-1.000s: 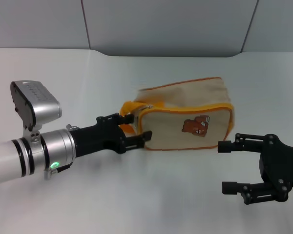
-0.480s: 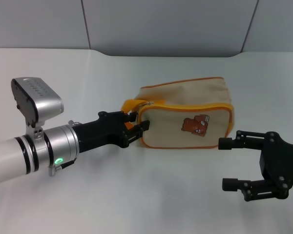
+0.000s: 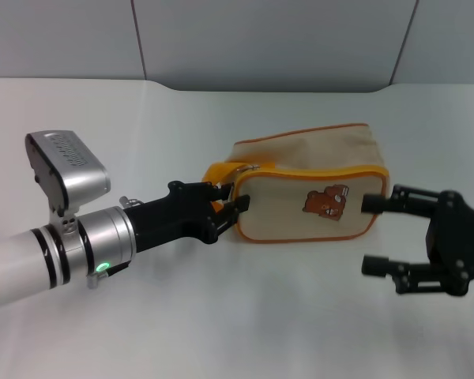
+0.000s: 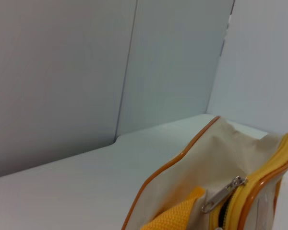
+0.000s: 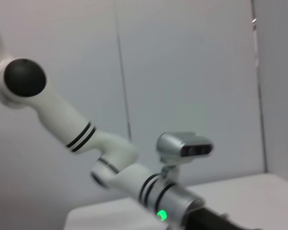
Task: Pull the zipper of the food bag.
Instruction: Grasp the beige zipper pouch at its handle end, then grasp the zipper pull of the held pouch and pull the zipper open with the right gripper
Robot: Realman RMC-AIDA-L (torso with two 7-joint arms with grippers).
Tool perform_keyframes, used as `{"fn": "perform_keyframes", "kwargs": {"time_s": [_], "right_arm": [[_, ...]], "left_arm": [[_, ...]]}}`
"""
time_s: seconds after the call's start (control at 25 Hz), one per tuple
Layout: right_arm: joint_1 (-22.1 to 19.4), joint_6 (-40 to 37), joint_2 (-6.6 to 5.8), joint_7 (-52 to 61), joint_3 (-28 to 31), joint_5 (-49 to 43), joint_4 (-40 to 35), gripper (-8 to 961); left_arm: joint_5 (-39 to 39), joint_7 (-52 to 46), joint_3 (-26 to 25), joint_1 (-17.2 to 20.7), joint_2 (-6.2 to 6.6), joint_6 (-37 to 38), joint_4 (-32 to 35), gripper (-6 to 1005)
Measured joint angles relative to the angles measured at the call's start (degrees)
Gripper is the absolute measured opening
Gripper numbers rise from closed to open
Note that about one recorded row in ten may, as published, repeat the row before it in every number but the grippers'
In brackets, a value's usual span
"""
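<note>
The food bag [image 3: 288, 207], cream canvas with orange-yellow piping and a brown bear patch [image 3: 325, 201], lies on the white table in the head view. Its silvery zipper pull [image 3: 255, 167] sits at the bag's left end on the orange-yellow band, and it also shows in the left wrist view [image 4: 224, 194]. My left gripper [image 3: 231, 197] is at that end, closing on the yellow loop handle [image 3: 219, 172]. My right gripper [image 3: 370, 234] is open at the bag's right end, its upper finger against the bag and its lower finger in front above the table.
The white table [image 3: 245, 316] runs back to a grey wall [image 3: 268, 39]. The right wrist view shows only my left arm [image 5: 110, 148], the wall and part of the table.
My left gripper's fingers narrowed onto the yellow handle and it moved right. The bag shifted right and slightly back. My right gripper rose and moved up to the bag's right end.
</note>
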Motion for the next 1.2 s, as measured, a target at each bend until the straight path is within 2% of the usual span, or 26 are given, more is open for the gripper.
{"fn": "perform_keyframes", "kwargs": {"time_s": [0.08, 0.12, 0.2, 0.24, 0.32, 0.4, 0.44, 0.6, 0.68, 0.8, 0.88, 1.2], "right_arm": [[-0.02, 0.05, 0.93, -2.04, 3.6, 1.57, 0.0, 814], [-0.02, 0.05, 0.93, -2.04, 3.6, 1.57, 0.0, 814], [-0.07, 0.58, 1.86, -4.31, 5.97, 3.66, 0.0, 813], [-0.22, 2.01, 3.06, -7.44, 8.24, 6.41, 0.0, 813], [-0.35, 3.52, 3.72, -11.01, 9.39, 9.35, 0.48, 813], [-0.34, 4.35, 3.85, -13.16, 9.41, 11.01, 1.19, 812], [0.04, 6.01, 3.97, -17.9, 9.18, 13.47, 3.15, 812], [1.46, 9.03, 4.03, -25.89, 8.97, 14.29, 6.23, 811], [3.21, 12.17, 4.15, -35.04, 9.09, 14.33, 9.79, 811], [4.36, 13.67, 4.17, -40.57, 9.17, 14.34, 12.36, 810], [6.31, 16.44, 4.19, -48.51, 9.0, 14.35, 16.13, 810], [10.04, 22.61, 4.23, -55.56, 5.93, 13.97, 20.64, 796]], "left_arm": [[0.15, -0.25, 0.21, 1.34, 0.16, 3.12, 1.98, 294], [0.29, -0.48, 0.39, 1.99, 0.33, 4.5, 3.17, 287], [0.46, -0.76, 0.58, 2.67, 0.43, 6.06, 4.38, 271], [0.67, -1.97, 1.65, 4.39, 0.75, 9.25, 8.02, 231], [0.7, -2.82, 2.52, 4.96, 0.84, 10.18, 9.63, 224], [0.74, -5.08, 4.92, 6.2, 1.2, 12.13, 13.54, 216], [0.74, -6.91, 6.94, 7.17, 1.8, 13.79, 16.79, 213], [0.74, -8.36, 7.97, 7.82, 3.01, 16.73, 20.06, 198], [0.74, -9.57, 8.0, 8.02, 3.77, 19.8, 22.57, 190], [1.0, -10.64, 8.02, 8.05, 4.12, 20.89, 24.37, 174], [2.35, -12.62, 8.02, 7.77, 4.02, 21.38, 26.81, 157], [3.91, -13.57, 8.04, 6.72, 3.55, 21.43, 27.72, 103]]}}
